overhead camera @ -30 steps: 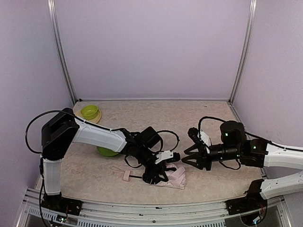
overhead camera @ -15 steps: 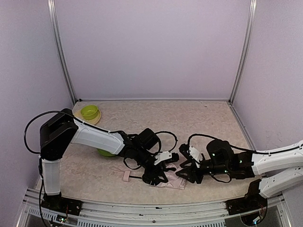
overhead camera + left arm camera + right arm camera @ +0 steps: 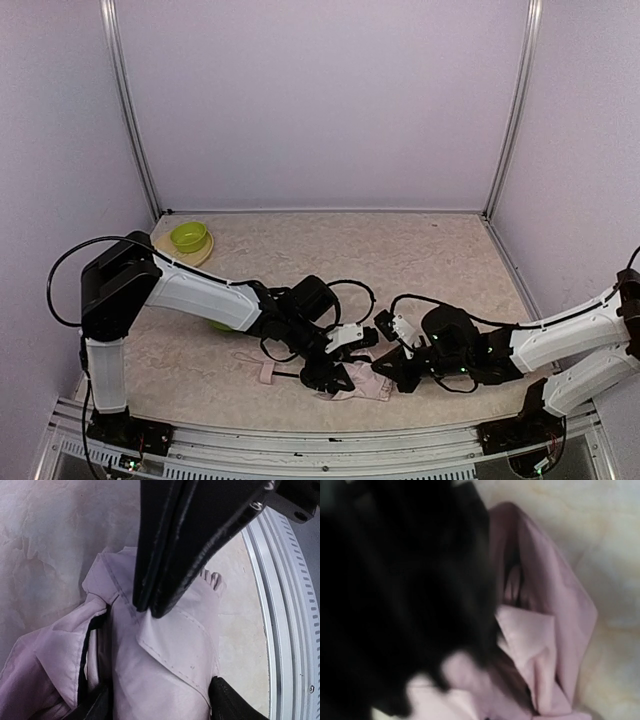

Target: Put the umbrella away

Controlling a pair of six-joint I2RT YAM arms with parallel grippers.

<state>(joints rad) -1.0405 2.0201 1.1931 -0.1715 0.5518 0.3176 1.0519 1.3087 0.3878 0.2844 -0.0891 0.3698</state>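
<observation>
- Fabric of the umbrella [image 3: 362, 383] lies collapsed on the desk [image 3: 430, 260] near its front edge, between the two arms: a crumpled pale pink bundle with black lining showing in the folds
- The small pink handle [image 3: 266, 372] with its strap rests on the desk to the left of the bundle, joined to it by the thin black shaft [image 3: 287, 375]
- The left arm [image 3: 200, 293] reaches in low from the left, and the left jaws are down on the left end of the bundle
- In the left wrist view the left jaws' own fingertips [image 3: 227, 702] show at the bottom edge, one on each side of the pink cloth [image 3: 165, 670]; they stand apart with the folded cloth between them, and whether the pads press on it cannot be told
- The right arm [image 3: 560, 338] reaches in low from the right, and the right jaws meet the right end of the bundle, just beside the left jaws
- The right jaws are closed together: seen from the left wrist, their two black fingers [image 3: 200, 535] lie flat against each other, coming in from the top, with the tips touching the cloth beside a stitched flap; whether a fold is pinched between them cannot be told
- The right wrist view is blurred: a dark mass fills the left side, with folds of pink cloth [image 3: 545, 630] to its right on the desk
- A metal rail [image 3: 285, 610] runs along the desk's front edge, near the bundle
- A green bowl [image 3: 188, 237] sits in the far left corner, well apart from the umbrella
</observation>
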